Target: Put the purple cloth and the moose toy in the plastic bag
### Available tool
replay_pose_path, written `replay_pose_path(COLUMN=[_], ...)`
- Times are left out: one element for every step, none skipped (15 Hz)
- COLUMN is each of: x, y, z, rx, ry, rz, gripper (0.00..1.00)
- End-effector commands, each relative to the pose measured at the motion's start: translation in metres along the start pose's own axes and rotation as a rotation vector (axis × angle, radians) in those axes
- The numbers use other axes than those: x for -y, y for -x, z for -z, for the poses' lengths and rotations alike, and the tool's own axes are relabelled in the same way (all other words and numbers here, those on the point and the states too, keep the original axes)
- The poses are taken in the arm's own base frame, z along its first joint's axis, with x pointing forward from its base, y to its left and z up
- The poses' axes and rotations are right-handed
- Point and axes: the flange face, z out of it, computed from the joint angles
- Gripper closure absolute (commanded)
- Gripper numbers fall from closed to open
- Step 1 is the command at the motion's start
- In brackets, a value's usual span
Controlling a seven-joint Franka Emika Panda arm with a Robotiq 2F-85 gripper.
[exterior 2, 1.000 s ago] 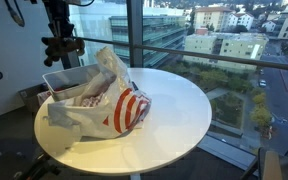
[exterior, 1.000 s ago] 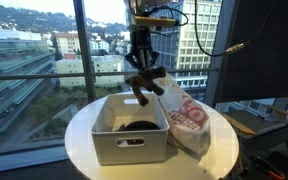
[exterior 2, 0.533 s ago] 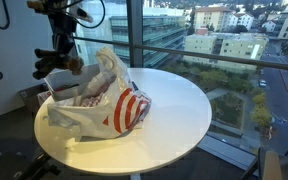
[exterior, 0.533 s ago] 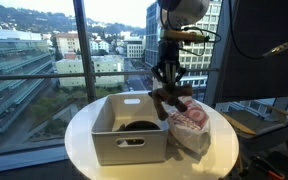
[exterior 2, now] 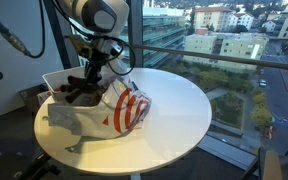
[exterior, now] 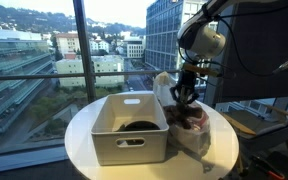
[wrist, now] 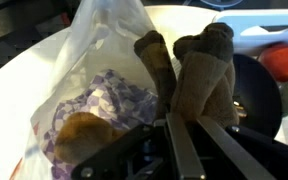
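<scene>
**Moose toy hanging at the bag's mouth, cloth already inside**

I am holding the gripper (exterior: 184,92) low over the round table, jaws pinched nearly shut on the moose toy (wrist: 199,70). In the wrist view its brown plush legs are pointing straight away from the fingers, so I judge its long axis is running sideways, roughly level. The plastic bag (exterior: 196,130) is standing just beside the grey bin (exterior: 124,135), its mouth gaping upward. The purple cloth (wrist: 109,100) is lying in the bottom of it, so that half looks done.

What I am watching is the offset. In the wrist view the open mouth lies to one side of the toy, and a dark item in the bin lies to the other. The legs are hanging right at the bag's rim. I am judging that a small shift toward the bag is needed before letting go, or the toy may drop into the bin.
</scene>
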Motion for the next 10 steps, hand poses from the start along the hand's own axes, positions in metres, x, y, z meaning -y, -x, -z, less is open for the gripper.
replay_pose_path(x=[-0.027, -0.035, -0.042, -0.047, -0.049, -0.050, -0.050, -0.047, -0.046, -0.046], y=[-0.033, -0.039, -0.045, -0.051, -0.059, -0.065, -0.068, -0.065, -0.060, -0.054], z=[-0.011, -0.012, -0.013, -0.014, -0.017, -0.020, -0.020, -0.015, -0.011, -0.007], rx=[-0.045, -0.068, -0.090, -0.112, -0.140, -0.166, -0.187, -0.214, -0.229, -0.243], ry=[-0.065, -0.083, -0.094, -0.104, -0.103, -0.102, -0.119, -0.192, -0.228, -0.263], rz=[-0.067, -0.084, -0.099, -0.110, -0.106, -0.096, -0.093, -0.058, -0.040, -0.013], gripper=[0.97, 0.97, 0.97, 0.97, 0.97, 0.97, 0.97, 0.97, 0.97, 0.97])
